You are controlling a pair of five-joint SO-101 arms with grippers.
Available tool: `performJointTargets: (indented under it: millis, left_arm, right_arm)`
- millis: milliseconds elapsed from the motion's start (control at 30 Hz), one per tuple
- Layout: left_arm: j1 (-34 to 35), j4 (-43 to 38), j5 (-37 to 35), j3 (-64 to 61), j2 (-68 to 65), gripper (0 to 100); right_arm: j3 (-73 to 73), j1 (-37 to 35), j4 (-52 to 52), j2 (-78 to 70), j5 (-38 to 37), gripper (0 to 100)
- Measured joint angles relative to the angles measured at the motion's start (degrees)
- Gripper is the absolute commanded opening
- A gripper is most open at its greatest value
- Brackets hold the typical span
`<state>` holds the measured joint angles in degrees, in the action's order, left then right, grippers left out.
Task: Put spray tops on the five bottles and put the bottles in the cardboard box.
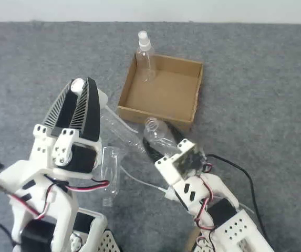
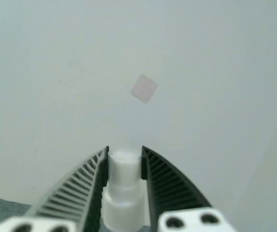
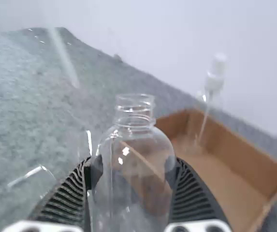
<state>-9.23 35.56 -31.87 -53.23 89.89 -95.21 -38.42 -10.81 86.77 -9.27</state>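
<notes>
Left gripper (image 2: 124, 151) clamps top (image 2: 123, 186); right gripper (image 3: 132, 166) clamps open bottle (image 3: 133, 130) just by box (image 1: 161, 97); centre top over neck, lower straight, then twist

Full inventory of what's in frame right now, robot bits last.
cardboard box: 1, brown, on the carpet beyond the arms
capped bottle: 1, clear with white sprayer, upright in the box's far corner
open bottle: 1, clear, uncapped, by the box's near wall
loose bottles: 2 seen, clear, lying between the arms
spray tops: 2 seen, white, one held raised, one lying by the right arm
carpet: grey
left gripper: black fingers, shut on spray top
right gripper: black fingers, shut on open bottle
</notes>
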Motion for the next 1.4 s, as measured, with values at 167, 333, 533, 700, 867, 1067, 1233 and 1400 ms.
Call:
performJointTargets:
  millis: [167, 333, 533, 700, 867, 1067, 1233, 1400]
  left_arm:
    - [0.00, -0.09, 0.00, -1.32, 2.73, 1]
    - [0.00, -0.09, 0.00, -3.34, 4.31, 1]
    - [0.00, -0.09, -0.18, -3.60, 4.66, 1]
    - [0.00, -0.09, -1.93, -3.60, 4.66, 1]
    - [1.58, -0.09, -2.37, -3.08, 4.66, 1]
    - [5.98, -0.09, -2.46, -2.46, 4.66, 1]
    - [6.24, -0.09, -3.52, -2.46, 4.66, 1]
    - [6.07, -0.09, -4.48, -2.46, 4.66, 1]
  right_arm:
    - [-0.09, -2.73, 1.76, 0.09, -2.81, 0.9]
    - [-0.09, -3.08, 2.11, 0.09, -3.34, 0.9]
    - [-0.09, -4.66, 2.11, 0.09, -3.34, 0.9]
    - [-0.09, -5.54, 2.11, 0.09, -3.43, 0.9]
    - [-0.18, -5.63, 2.11, 0.09, -3.60, 0.7]
    - [-0.26, -5.71, 2.11, 0.09, -5.63, 0.7]
    - [-0.26, -5.71, 2.11, 0.09, -5.80, 0.7]
    - [-0.26, -5.71, 2.11, 0.09, -5.89, 0.7]
